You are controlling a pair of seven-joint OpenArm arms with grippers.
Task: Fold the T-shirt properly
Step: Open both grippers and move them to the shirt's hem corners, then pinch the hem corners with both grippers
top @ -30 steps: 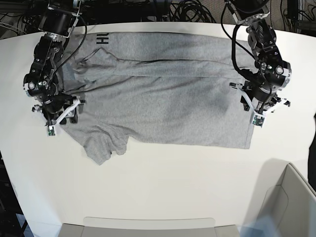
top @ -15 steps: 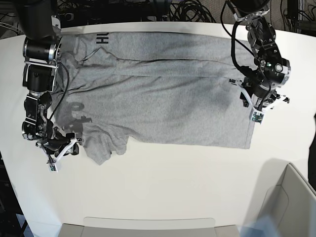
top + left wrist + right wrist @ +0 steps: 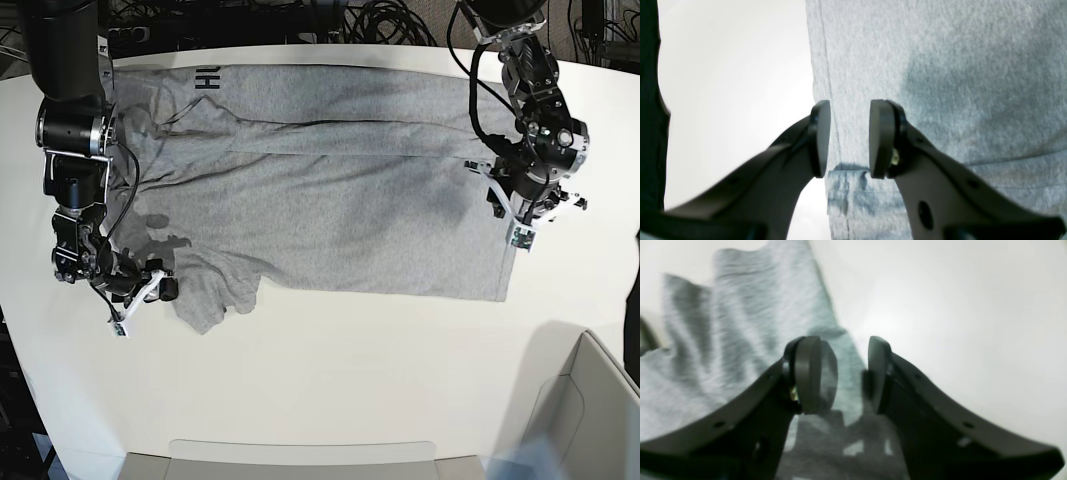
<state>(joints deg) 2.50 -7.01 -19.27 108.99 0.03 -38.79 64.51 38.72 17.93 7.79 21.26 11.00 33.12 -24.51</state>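
Straddling T-shirt (image 3: 330,180) hem, frame right, with my left claw (image 3: 849,140) part-open, empty | right claw (image 3: 845,373) open beside lower-left sleeve | soft, limp cloth: pinch edges | shirt flat on table (image 3: 330,370)

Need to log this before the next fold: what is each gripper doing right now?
Left gripper: open, jaws straddling the T-shirt edge, holding nothing.
Right gripper: open over the shirt's sleeve, holding nothing.
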